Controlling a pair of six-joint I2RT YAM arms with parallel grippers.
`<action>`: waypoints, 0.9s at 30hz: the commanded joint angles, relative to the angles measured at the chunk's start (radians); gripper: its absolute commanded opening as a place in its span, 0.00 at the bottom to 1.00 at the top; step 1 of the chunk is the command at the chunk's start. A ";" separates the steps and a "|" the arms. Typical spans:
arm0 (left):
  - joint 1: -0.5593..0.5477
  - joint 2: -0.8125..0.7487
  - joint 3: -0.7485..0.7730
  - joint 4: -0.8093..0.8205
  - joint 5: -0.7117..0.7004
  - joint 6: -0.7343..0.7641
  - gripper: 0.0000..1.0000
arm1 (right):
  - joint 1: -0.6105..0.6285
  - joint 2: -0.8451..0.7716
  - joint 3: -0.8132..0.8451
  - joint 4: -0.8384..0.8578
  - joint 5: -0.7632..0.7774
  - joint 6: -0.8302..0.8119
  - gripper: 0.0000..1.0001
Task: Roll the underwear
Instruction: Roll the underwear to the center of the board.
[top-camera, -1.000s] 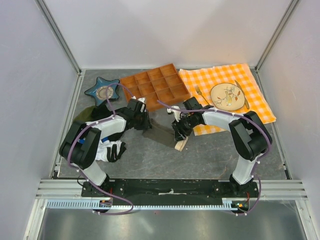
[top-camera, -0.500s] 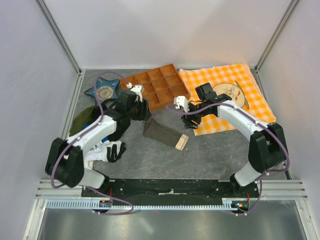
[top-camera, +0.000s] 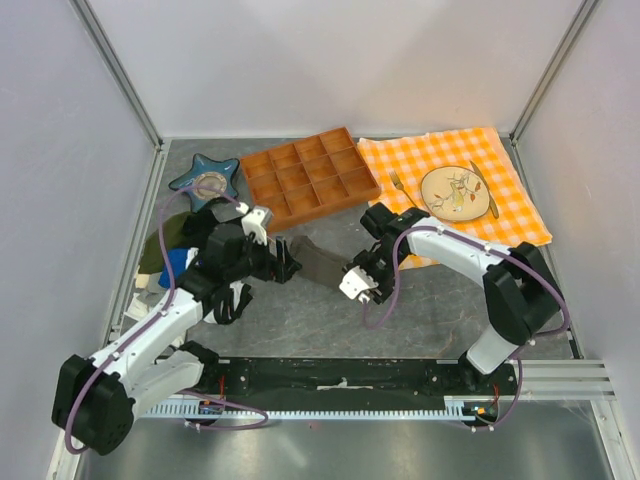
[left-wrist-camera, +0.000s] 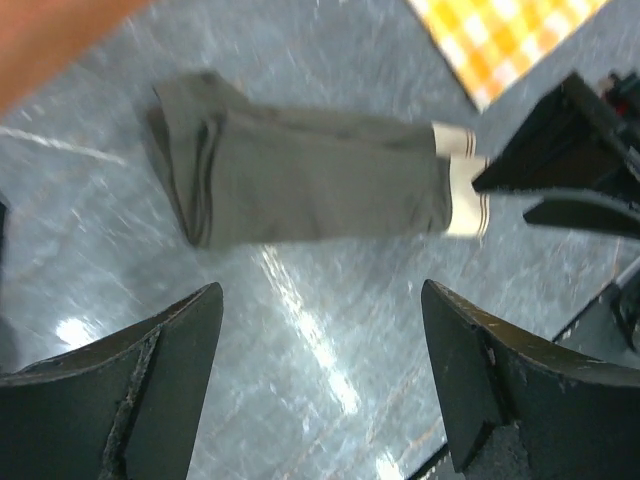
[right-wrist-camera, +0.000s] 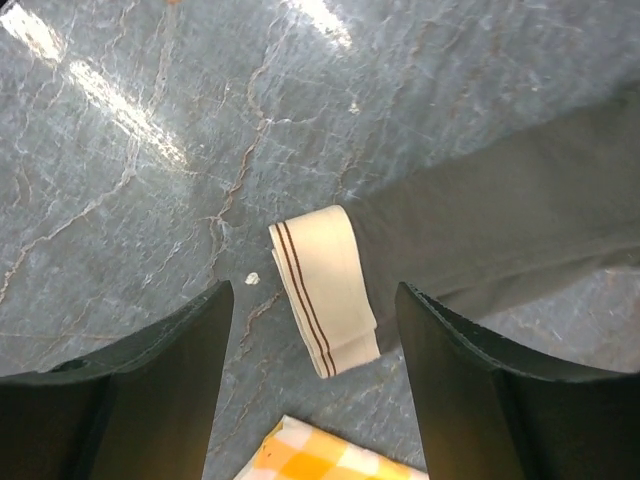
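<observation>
The left end effector (top-camera: 288, 268) hangs well above the grey stone bench (top-camera: 400, 320) with its two fingers (left-wrist-camera: 150, 390) spread wide and nothing between them. Just ahead of its fingertips lies the underwear (left-wrist-camera: 310, 185), a flat, folded strip of charcoal-grey fabric set crosswise to that end effector's reach. The thick folded end is off to one side of it, and the cream waistband (left-wrist-camera: 465, 195), marked with two thin brown stripes, is at the other. The right end effector (top-camera: 352, 275) is at that waistband end, and in the left wrist view its dark fingers (left-wrist-camera: 560, 150) are just beside the band, though whether they touch it cannot be told. It too is wide open and holds nothing. Its own camera shows the waistband (right-wrist-camera: 325, 290) on the bench in front of the gap between the fingers, with the grey fabric (right-wrist-camera: 520, 220) running away beyond it. Past both end effectors, farther out on the bench, sits the wooden compartment tray (top-camera: 310, 180). Beside the right one lies an orange checked cloth (top-camera: 510, 215) bearing a plate (top-camera: 455, 192).
</observation>
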 joint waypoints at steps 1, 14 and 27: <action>-0.079 -0.044 -0.048 0.078 0.013 -0.052 0.86 | 0.018 0.045 -0.021 0.051 0.050 -0.106 0.72; -0.226 -0.091 -0.127 0.107 -0.107 -0.080 0.82 | 0.020 0.151 -0.073 0.133 0.174 -0.142 0.63; -0.592 -0.376 -0.495 0.512 -0.245 0.040 0.78 | 0.022 0.245 -0.035 0.108 0.223 0.038 0.30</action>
